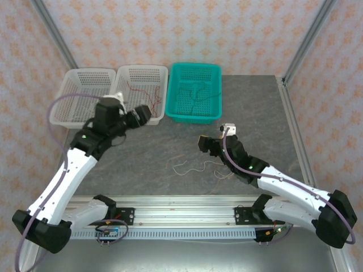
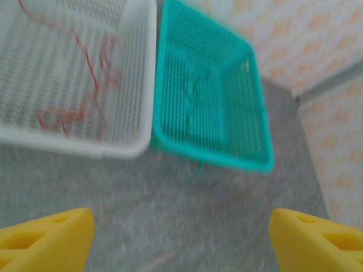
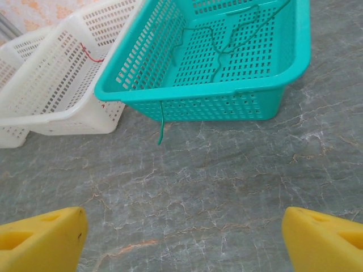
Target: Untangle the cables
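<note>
Left hand (image 1: 143,115) (image 2: 181,241): seen released, yellow fingers (image 2: 45,238) spread wide, nothing held between them. It is held above the counter (image 1: 255,113) (image 2: 170,215) just in front of the near edge of the middle white basket (image 1: 164,85) (image 2: 85,144). The left wrist view is blurred.

Right hand (image 1: 204,144) (image 3: 184,241): also seen released, its fingers (image 3: 39,238) well apart with bare counter (image 3: 227,181) between them. It is held over open counter, in front of the teal basket (image 1: 195,119) (image 3: 198,93) and apart from it.

Red cable (image 1: 144,90) (image 2: 85,85): found lying in loose loops on the floor of the middle white basket. A short red stretch (image 3: 91,52) is seen through the mesh wall of that basket (image 3: 68,113) from the right wrist.

Green cable (image 1: 198,93) (image 3: 227,45): found coiled inside the teal basket (image 2: 227,158). One end is passed out through the near wall and hangs down to the counter.

Pale cable (image 1: 190,167): found loose on the counter between the two arms, near the right forearm, well apart from every basket. Fainter pale strands are noted just beside the right arm; whether they are joined to it cannot be told.

Basket row: an outer white basket (image 1: 79,96), the middle white basket and the teal basket are set side by side along the far part of the counter, the two white ones touching.
</note>
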Controlling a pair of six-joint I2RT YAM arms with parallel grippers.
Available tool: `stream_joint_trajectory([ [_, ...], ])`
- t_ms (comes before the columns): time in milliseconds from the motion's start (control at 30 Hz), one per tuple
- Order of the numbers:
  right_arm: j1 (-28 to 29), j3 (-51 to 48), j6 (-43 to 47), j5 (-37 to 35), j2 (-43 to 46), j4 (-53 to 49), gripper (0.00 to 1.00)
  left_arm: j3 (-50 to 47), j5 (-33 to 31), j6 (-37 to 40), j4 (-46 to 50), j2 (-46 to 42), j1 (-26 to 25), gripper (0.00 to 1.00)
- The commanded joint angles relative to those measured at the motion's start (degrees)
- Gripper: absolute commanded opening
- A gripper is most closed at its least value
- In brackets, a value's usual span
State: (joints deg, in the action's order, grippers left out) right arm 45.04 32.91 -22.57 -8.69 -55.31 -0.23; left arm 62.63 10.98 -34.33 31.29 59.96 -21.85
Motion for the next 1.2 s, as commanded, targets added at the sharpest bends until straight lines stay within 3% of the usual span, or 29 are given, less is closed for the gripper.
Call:
stream_joint_trajectory([
  [0, -0.4, 0.0, -2.1, -2.6, 1.7, -0.9, 0.89, -4.7, -5.1, -7.2, 1.5, 0.4, -8.1, 0.80],
  [133, -0.4, -0.3, -3.0, -2.7, 1.9, -0.8, 0.89, -11.2, -5.7, -14.6, -5.4, 4.2, -17.6, 0.78],
  [333, -0.4, -0.6, -3.5, -2.3, 2.8, -1.7, 0.89, -11.4, -7.5, -15.6, -9.0, 15.4, -25.2, 0.76],
  [433, -0.4, -1.2, -3.9, -2.7, 3.8, -2.1, 0.89, -12.9, -7.5, -17.1, -11.6, 20.3, -25.9, 0.72],
  [667, -0.4, -2.5, -4.4, -4.1, 6.4, -2.4, 0.89, -15.2, -9.0, -19.0, -11.2, 27.1, -26.1, 0.53],
  [867, -0.4, -3.0, -5.5, -4.4, 6.8, -2.3, 0.89, -14.9, 0.0, -17.2, -17.0, 34.2, -26.1, 0.37],
  [1000, -0.4, -2.7, -6.0, -4.4, 7.0, -3.2, 0.89, -15.2, -1.1, -17.8, -16.8, 34.8, -26.1, 0.30],
  [1167, -0.4, -3.0, -6.3, -4.6, 7.4, -3.5, 0.89, -14.4, -2.6, -16.5, -15.4, 32.5, -26.1, 0.00],
])
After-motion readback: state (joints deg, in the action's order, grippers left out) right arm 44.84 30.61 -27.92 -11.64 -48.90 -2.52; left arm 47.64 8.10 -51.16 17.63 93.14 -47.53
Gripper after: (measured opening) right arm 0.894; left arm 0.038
